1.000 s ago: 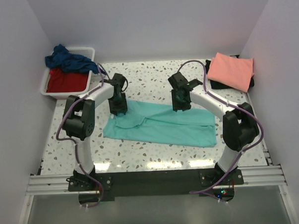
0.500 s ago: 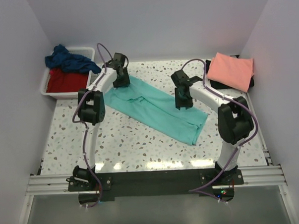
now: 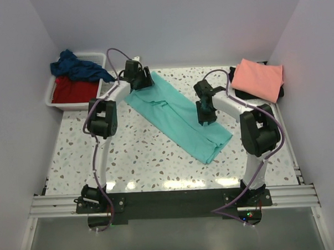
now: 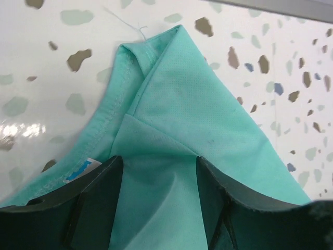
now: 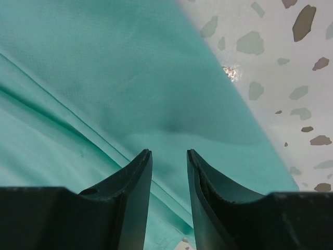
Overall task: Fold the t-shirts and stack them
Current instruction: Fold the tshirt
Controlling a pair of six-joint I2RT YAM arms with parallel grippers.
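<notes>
Bright even overhead light, glare on glossy table [image 3: 175, 184], soft shadows.

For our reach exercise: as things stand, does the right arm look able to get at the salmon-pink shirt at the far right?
Probably yes. The right hand is down at the turquoise shirt, and the salmon-pink shirt lies close on that arm's own side, with nothing standing between them.
</notes>
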